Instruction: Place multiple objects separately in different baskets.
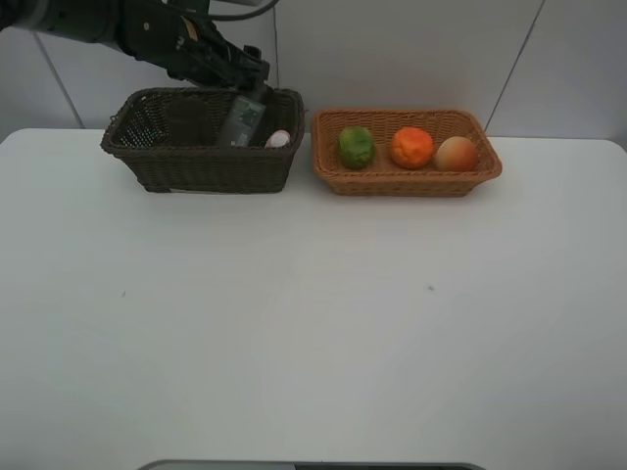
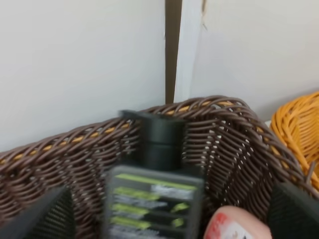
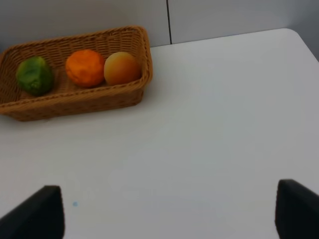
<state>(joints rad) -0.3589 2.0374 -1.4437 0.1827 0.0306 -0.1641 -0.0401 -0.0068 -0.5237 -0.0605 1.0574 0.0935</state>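
Dark flat labelled bottle (image 2: 153, 204) leans inside dark brown basket (image 1: 196, 162), between spread fingers of left end effector (image 2: 169, 219), untouched; pink bottle (image 1: 278, 138) beside. Right end effector (image 3: 169, 214) wide, above bare tabletop (image 3: 209, 124).

A plain white table (image 1: 294, 323) stands against a pale panelled wall (image 1: 411, 49).

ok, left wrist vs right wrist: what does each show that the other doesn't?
Left wrist only: the dark brown basket, a dark labelled bottle leaning in it between the left gripper's open fingers, and a pink bottle beside it.
Right wrist only: the green fruit, orange and peach in a row, bare table, and the right gripper's spread fingertips.
Both: the orange-tan basket, just an edge in the left wrist view.
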